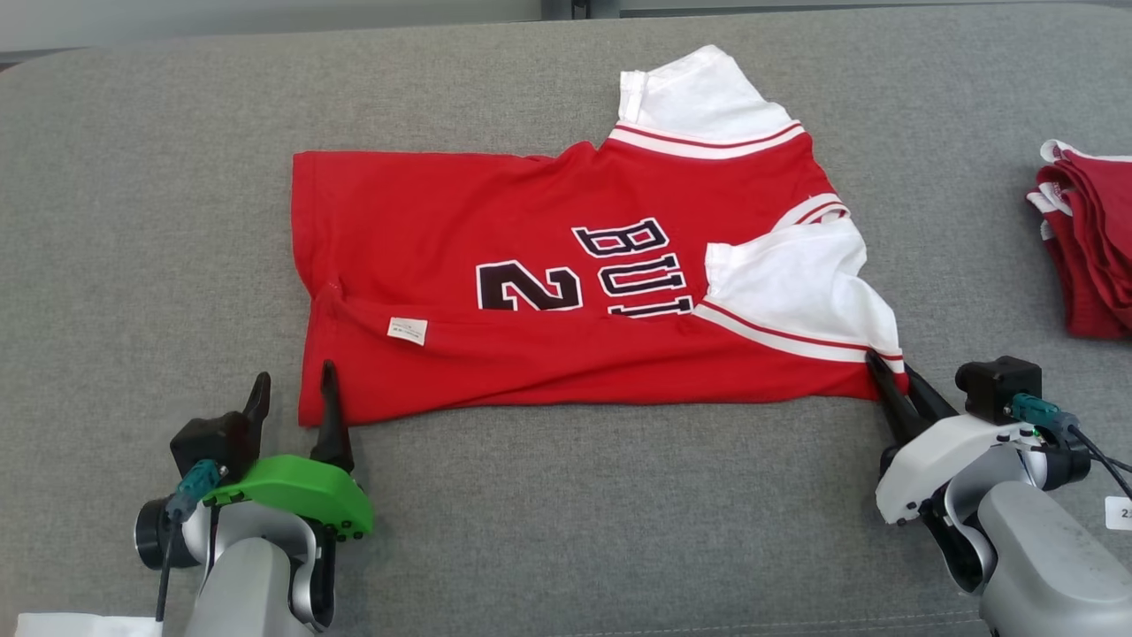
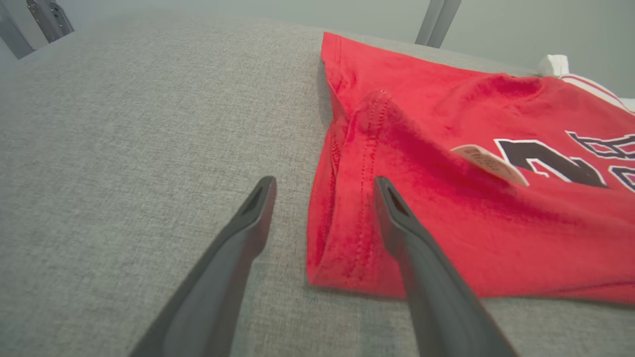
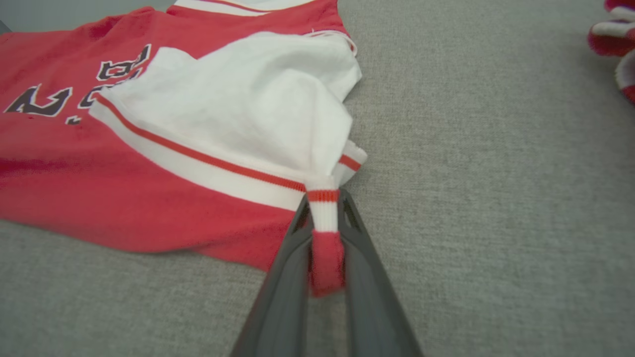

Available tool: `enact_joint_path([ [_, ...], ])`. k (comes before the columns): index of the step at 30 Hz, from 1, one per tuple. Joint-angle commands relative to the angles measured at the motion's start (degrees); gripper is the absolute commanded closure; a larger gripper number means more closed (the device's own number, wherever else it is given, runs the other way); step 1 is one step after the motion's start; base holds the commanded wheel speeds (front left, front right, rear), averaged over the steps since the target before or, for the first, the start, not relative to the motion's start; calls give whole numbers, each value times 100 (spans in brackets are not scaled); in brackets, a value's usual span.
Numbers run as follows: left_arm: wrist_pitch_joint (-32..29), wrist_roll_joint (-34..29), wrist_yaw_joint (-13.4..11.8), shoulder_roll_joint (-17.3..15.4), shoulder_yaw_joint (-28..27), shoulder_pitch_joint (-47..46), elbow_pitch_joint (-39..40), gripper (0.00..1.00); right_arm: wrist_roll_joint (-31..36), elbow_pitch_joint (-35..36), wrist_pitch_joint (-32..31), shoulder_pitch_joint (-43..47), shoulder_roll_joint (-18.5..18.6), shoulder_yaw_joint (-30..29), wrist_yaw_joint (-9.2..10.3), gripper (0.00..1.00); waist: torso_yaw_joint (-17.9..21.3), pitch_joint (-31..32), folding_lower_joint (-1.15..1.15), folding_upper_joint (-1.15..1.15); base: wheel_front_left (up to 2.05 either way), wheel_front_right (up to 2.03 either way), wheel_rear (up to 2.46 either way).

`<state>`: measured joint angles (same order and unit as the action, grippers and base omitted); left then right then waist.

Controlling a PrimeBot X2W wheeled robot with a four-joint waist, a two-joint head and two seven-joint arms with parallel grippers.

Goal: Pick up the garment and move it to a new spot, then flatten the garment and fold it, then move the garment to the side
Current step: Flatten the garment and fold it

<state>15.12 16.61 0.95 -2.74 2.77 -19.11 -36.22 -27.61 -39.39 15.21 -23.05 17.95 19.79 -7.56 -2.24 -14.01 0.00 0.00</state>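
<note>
At the near edge, the left arm's pale forearm is rising from the lower left, its green-capped wrist angling forward so the left gripper (image 1: 294, 372) is pointing away over the grey woven fabric surface (image 1: 133, 221). Its jaws are standing wide apart and gripping nothing. They are straddling the near left corner of the red short-sleeved jersey with white sleeves and dark lettering (image 1: 460, 203): the left finger is lying over bare grey cloth and the right finger over the red hem. Whether that finger is pressing on the hem cannot be told. On the near right, the right arm is reaching in from the lower right with its white-shelled wrist tilting leftward and down. The right gripper (image 3: 323, 198) is pinching the jersey's near right corner, its jaws nearly together, with a bunched strip of white-and-red striped trim and red cloth squeezed between the fingers. Beyond both grippers the jersey is lying across the middle of the surface, its near long edge folded over. A small white rectangular label (image 1: 407, 330) is showing on that fold, and one white sleeve is lying over the lettering. The other sleeve is sticking out at the far side. Well apart to the far right, a stack of folded red-and-white garments (image 1: 1088, 257) is sitting.
</note>
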Motion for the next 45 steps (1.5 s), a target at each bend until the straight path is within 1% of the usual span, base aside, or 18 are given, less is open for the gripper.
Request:
enact_joint_path([
  [1,-1,51,28,-33,15,-74,-19,0,-5,10,-15,-53,51,3,17,100,28,-24,0,0,0,0,0],
  [5,-1,179,129,-35,136,-148,-145,0,-21,56,-15,-87,-6,69,16,100,62,-71,0,0,0,0,0],
  [8,-1,267,117,-33,227,-165,-302,0,-35,66,-15,-106,-34,109,15,100,68,-88,0,0,0,0,0],
  [9,-2,311,103,-34,245,-169,-376,14,-39,70,-15,-116,-39,120,15,100,67,-92,0,0,0,0,0],
  [10,-2,339,105,-35,270,-189,-440,52,-46,77,-15,-128,-41,128,15,100,69,-96,0,0,0,0,0],
  [11,-1,339,99,-34,298,-210,-497,85,-48,83,-15,-135,-40,133,15,100,70,-99,0,0,0,0,0],
  [12,-3,362,80,-34,301,-222,-578,100,-63,99,-15,-134,-38,130,15,100,67,-98,0,0,0,0,0],
  [14,-7,393,74,-31,317,-237,-711,100,-85,115,-15,-109,-25,128,15,100,62,-84,0,0,0,0,0],
  [19,-3,409,108,-41,143,-144,-707,100,-118,128,-14,52,-49,80,15,100,54,92,0,0,0,0,0],
  [27,-2,243,148,-45,-151,347,-819,100,-203,121,-14,462,-99,16,16,100,86,762,0,0,0,0,0],
  [31,-2,111,182,-50,-308,650,-900,100,-283,124,-9,755,-141,72,16,100,111,1128,0,0,0,0,0],
  [39,-2,-166,239,-69,-588,1119,-1070,100,-556,174,-8,1291,-166,282,17,100,145,1587,0,0,0,0,0],
  [45,-2,-302,250,-81,-766,1325,-1225,100,-745,284,-8,1633,-98,478,17,100,171,1701,0,0,0,0,0],
])
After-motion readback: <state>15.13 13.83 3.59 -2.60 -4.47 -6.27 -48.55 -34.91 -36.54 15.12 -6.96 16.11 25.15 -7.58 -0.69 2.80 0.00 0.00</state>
